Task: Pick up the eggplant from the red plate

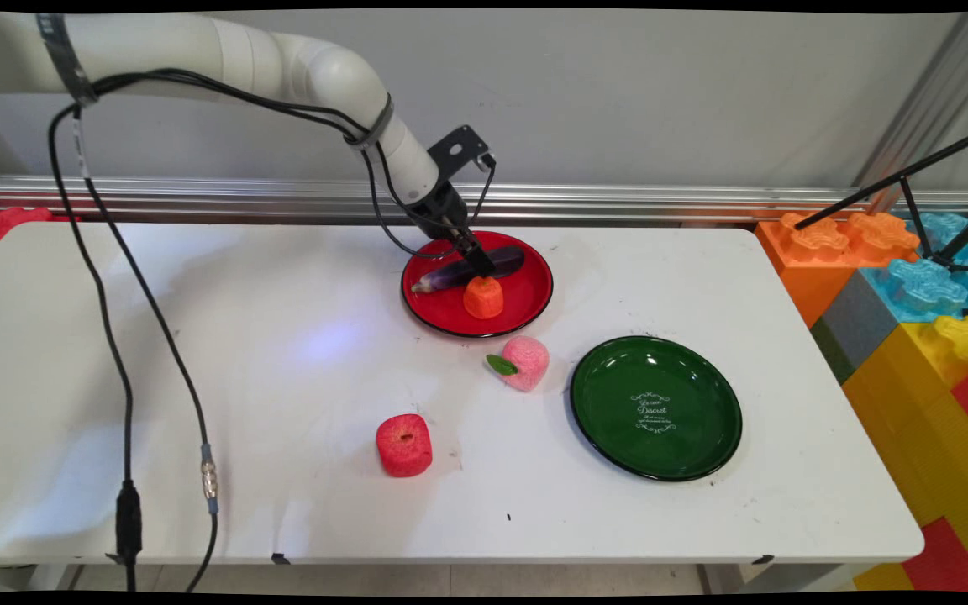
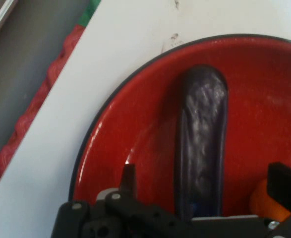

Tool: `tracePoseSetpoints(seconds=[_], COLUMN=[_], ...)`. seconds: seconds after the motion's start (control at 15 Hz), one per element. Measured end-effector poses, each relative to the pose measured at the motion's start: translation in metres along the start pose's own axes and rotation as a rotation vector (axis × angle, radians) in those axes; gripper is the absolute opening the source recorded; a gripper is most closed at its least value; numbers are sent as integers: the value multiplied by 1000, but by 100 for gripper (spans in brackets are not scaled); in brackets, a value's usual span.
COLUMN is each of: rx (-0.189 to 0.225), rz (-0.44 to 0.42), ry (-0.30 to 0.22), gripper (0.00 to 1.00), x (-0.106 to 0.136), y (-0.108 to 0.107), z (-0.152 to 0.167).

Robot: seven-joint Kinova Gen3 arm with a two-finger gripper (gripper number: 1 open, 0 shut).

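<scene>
A dark purple eggplant [image 1: 444,277] lies across the red plate [image 1: 530,290] at the back middle of the table, with an orange toy carrot piece [image 1: 483,297] just in front of it. My gripper [image 1: 481,267] is down over the middle of the eggplant. In the hand view the eggplant [image 2: 202,129] runs lengthwise between the two fingers, and there is a gap on each side of it. The gripper [image 2: 204,179] is open and holds nothing. The orange piece [image 2: 261,201] shows beside the right finger, inside the red plate [image 2: 130,134].
A pink toy peach with a green leaf [image 1: 525,362] lies in front of the red plate. A red toy apple [image 1: 404,444] sits nearer the front. A green plate [image 1: 656,407] stands at the right. Coloured foam blocks [image 1: 912,311] and a black tripod leg [image 1: 896,181] flank the table's right end.
</scene>
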State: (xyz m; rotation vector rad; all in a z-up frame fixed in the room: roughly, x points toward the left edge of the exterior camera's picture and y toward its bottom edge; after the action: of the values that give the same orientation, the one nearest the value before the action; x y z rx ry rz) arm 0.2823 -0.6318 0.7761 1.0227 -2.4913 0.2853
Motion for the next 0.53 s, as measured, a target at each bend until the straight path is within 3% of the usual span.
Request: tracePoseSetpoints(seconds=[0.53], rx=[-4], rz=[18], ry=[32], gripper=[100], x=[3], y=[-11], z=[21])
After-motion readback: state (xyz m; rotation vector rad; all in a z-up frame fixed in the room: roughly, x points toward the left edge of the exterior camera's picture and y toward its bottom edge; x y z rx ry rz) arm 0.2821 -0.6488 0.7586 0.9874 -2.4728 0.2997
